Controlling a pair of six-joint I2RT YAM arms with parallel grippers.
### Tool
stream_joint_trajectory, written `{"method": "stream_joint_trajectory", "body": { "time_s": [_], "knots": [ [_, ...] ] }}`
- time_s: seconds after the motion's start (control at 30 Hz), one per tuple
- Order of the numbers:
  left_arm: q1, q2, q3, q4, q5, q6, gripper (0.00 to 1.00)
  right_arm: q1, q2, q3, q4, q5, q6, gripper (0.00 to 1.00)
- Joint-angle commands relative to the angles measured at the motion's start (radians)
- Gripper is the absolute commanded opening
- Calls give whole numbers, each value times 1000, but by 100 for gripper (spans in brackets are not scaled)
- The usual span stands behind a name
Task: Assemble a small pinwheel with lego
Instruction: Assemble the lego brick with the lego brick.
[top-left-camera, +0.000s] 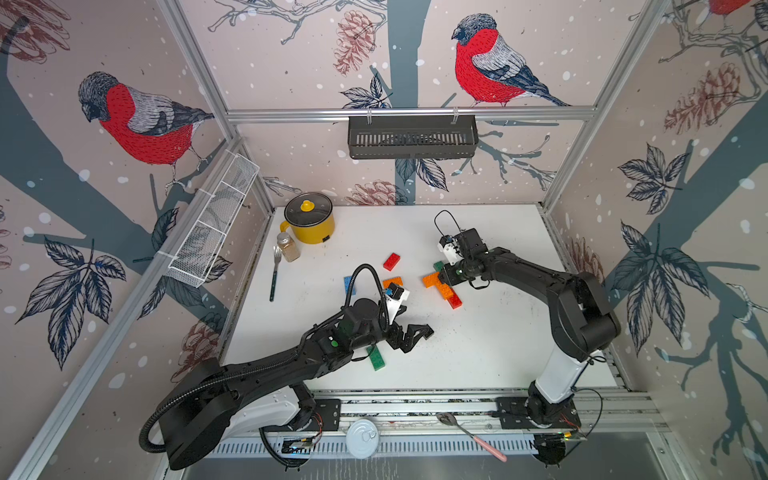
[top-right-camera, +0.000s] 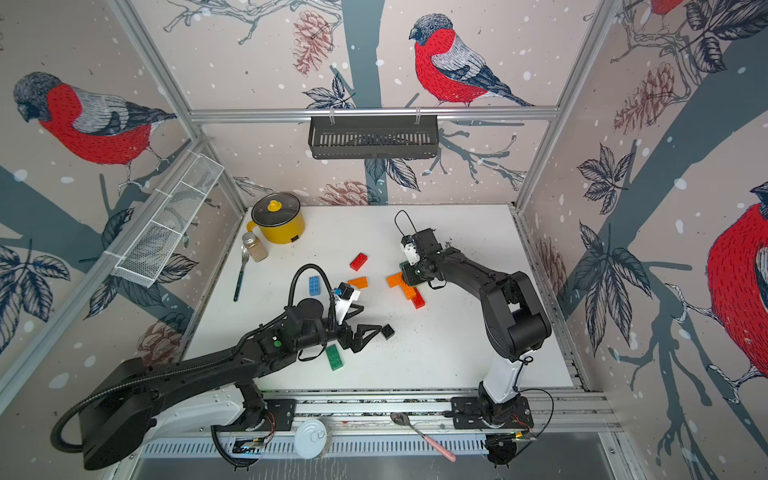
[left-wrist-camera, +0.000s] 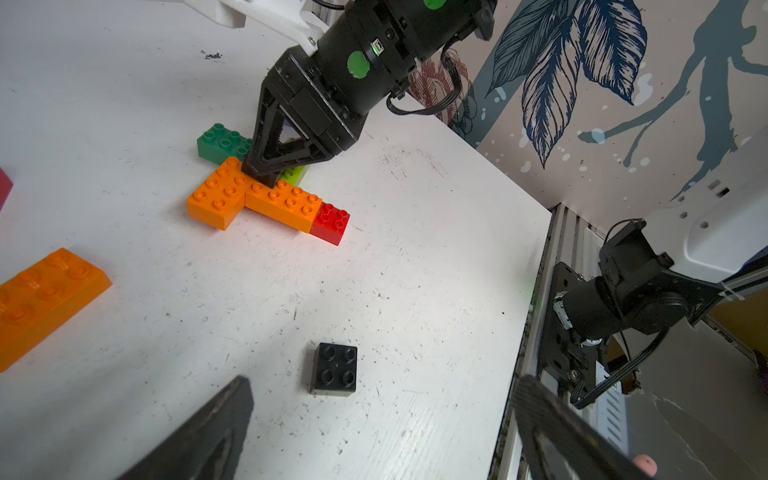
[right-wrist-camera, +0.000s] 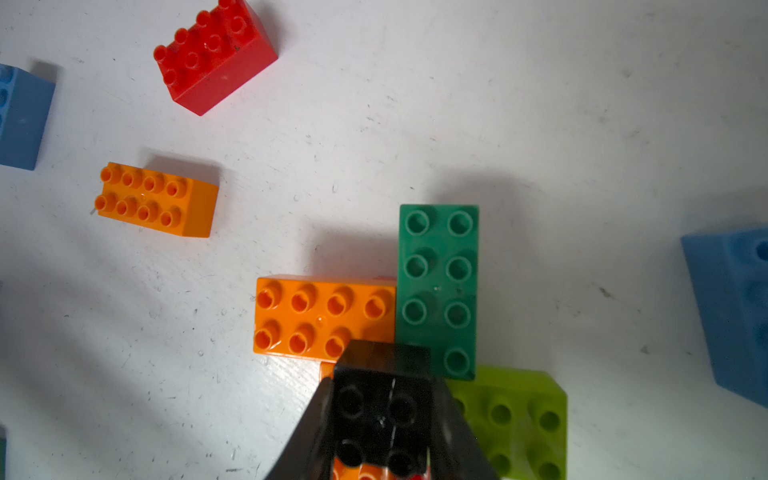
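Observation:
The lego assembly lies mid-table: two orange bricks in an L, a red one under their end, a dark green one and a lime one. My right gripper points down at its centre, shut on a small black square sitting on the assembly. My left gripper hangs open just short of a second black square, which sits alone on the table. Loose red, orange, blue and dark green bricks lie around my left arm.
A yellow pot, a spice jar and a fork stand at the back left. A wire basket hangs on the left wall, a black shelf on the back rail. A can lid and spoon rest on the front rail.

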Motion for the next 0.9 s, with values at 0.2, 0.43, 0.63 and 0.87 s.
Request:
{"method": "stream_joint_trajectory", "body": {
  "time_s": [0.2,0.43,0.63,0.87],
  "knots": [
    [1,-25,-7,19,-10,16,98,-20,55,0,-218,-23,-19,9],
    [1,-24,-7,23,-9,16,98,-37,82,1,-234,-40,-36,9],
    [1,-29,-9,21,-10,20,98,-33,123,3,-244,-10,-32,9],
    [2,-38,-11,18,-22,20,98,-10,134,-25,-239,48,-21,9]
  ]
}}
